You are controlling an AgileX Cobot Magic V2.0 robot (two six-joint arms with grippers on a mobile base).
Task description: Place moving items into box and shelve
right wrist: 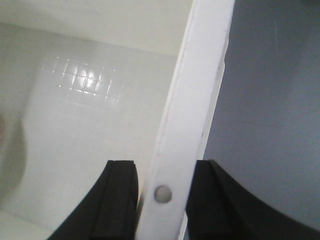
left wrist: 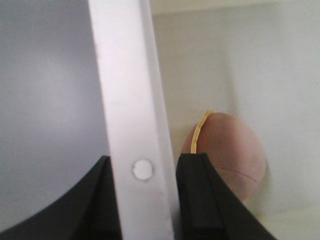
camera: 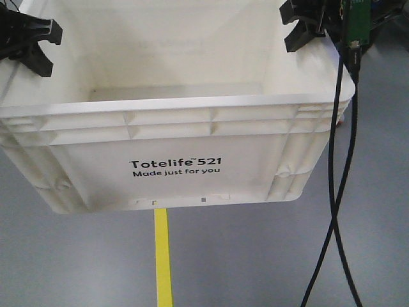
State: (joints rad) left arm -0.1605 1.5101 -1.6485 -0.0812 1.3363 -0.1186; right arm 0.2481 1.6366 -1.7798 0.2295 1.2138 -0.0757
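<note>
I am gripping the box (camera: 172, 160) with both arms. My left end effector (left wrist: 145, 200) is clenching the box's left rim, with one finger (left wrist: 200, 200) pressing on the inside of the wall and the other on the outside. My right end effector (right wrist: 162, 200) is clamping the box's right rim the same way, straddling the edge. The box's printed side is facing me, and its ribbed near rim is running level across the front view.

Inside the box, a brown rounded thing (left wrist: 230, 155) with a thin yellow strip is lying near the left wall, just beside my inner left finger. Elsewhere the box's interior is showing white walls and bottom.

Below the box, grey floor (camera: 77, 256) is lying open on each side that I can see. A yellow line (camera: 163, 256) is running from under the box's near edge toward me. Two black cables (camera: 339, 192) are hanging past the box's right near corner.
</note>
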